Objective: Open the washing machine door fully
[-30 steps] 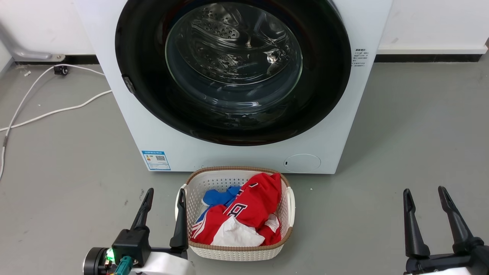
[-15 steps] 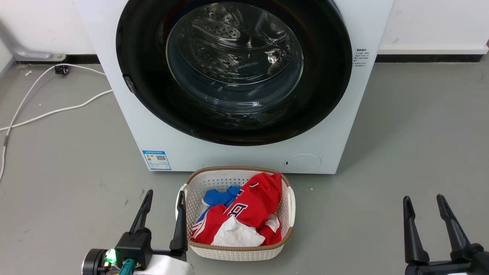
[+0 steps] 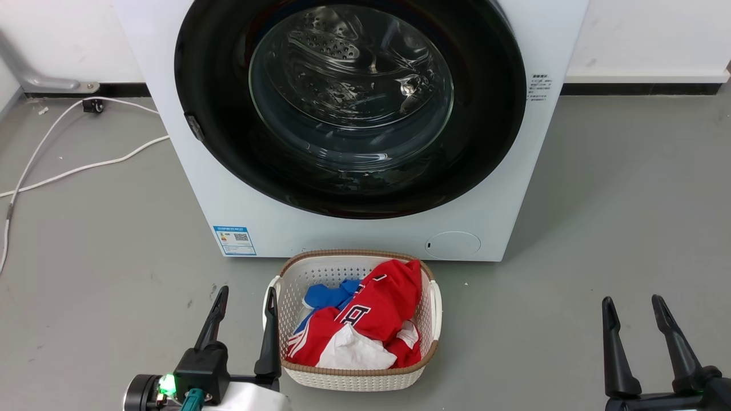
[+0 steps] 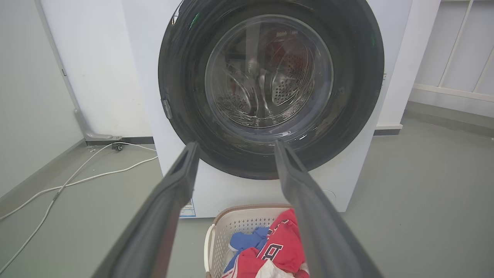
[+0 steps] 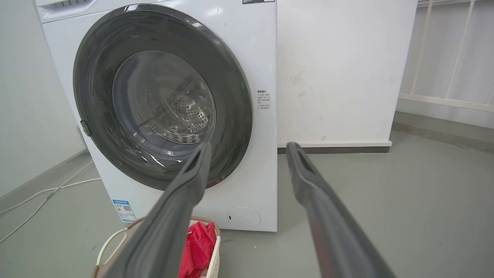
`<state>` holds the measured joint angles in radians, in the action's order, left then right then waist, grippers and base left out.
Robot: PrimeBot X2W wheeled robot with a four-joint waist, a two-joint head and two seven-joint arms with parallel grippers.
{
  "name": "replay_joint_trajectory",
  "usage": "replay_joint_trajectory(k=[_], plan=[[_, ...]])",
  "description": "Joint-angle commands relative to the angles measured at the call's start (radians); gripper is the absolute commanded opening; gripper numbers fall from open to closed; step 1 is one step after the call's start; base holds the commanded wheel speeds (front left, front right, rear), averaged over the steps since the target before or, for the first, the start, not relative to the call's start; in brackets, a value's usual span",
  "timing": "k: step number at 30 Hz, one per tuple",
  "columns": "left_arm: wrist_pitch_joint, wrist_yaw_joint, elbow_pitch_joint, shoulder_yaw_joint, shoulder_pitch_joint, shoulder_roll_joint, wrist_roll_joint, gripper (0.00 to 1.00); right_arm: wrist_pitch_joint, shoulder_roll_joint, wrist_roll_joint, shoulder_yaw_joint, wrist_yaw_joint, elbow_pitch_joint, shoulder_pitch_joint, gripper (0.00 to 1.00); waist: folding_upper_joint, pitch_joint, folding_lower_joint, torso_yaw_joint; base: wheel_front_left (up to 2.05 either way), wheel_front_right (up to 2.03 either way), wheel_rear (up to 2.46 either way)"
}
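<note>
The washing machine door (image 3: 349, 108) is a large round one with a glossy black rim and a clear domed glass centre, lying flush against the white machine front (image 3: 502, 188). It also appears in the left wrist view (image 4: 270, 87) and the right wrist view (image 5: 162, 100). A small latch tab (image 3: 193, 127) sits on the rim's left side. My left gripper (image 3: 246, 295) is open, low at the lower left, well short of the door. My right gripper (image 3: 631, 302) is open at the lower right, over bare floor.
A white woven basket (image 3: 354, 379) holding red, blue and white clothes stands on the floor right before the machine, beside my left gripper. White cables (image 3: 74, 168) trail over the grey floor at the left. A small round service flap (image 3: 453, 244) sits low on the machine.
The whole head view has shifted slightly. Both grippers sit a little lower in the picture than a second ago. The door has stayed shut against the machine.
</note>
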<state>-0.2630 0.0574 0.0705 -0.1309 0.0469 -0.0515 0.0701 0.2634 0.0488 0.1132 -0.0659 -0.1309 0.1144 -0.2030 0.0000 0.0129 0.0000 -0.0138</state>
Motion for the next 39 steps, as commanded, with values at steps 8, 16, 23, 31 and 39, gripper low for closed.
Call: replay_joint_trajectory(k=[8, 16, 23, 31, 39], plan=[[-0.003, 0.006, 0.001, 0.000, 0.004, 0.001, -0.001, 1.00, 0.002, 0.003, 0.061, -0.006, 0.000, 0.016, 0.013, 0.00, 0.0000, 0.002, 0.0000, -0.001, 0.00, 0.00, 0.00], [-0.003, 0.003, 0.002, 0.003, 0.003, 0.001, 0.000, 1.00, 0.002, 0.002, 0.492, -0.031, 0.000, 0.006, 0.039, 0.00, 0.0000, 0.001, 0.0000, 0.001, 0.00, 0.00, 0.00], [-0.003, 0.003, 0.005, 0.002, 0.002, 0.001, 0.002, 1.00, 0.002, 0.002, 0.899, -0.023, 0.000, -0.031, 0.040, 0.00, 0.0000, 0.003, 0.0000, -0.002, 0.00, 0.00, 0.00], [-0.003, 0.003, 0.001, 0.002, 0.006, 0.001, 0.008, 1.00, 0.002, 0.000, 1.271, 0.049, 0.000, 0.015, 0.020, 0.00, 0.0000, 0.003, 0.0000, -0.002, 0.00, 0.00, 0.00], [-0.003, 0.006, -0.002, 0.002, 0.007, 0.001, 0.009, 1.00, -0.120, 0.025, 1.516, 0.071, 0.000, 0.098, -0.003, 0.00, 0.0000, -0.001, 0.0000, -0.003, 0.00, 0.00, 0.00]])
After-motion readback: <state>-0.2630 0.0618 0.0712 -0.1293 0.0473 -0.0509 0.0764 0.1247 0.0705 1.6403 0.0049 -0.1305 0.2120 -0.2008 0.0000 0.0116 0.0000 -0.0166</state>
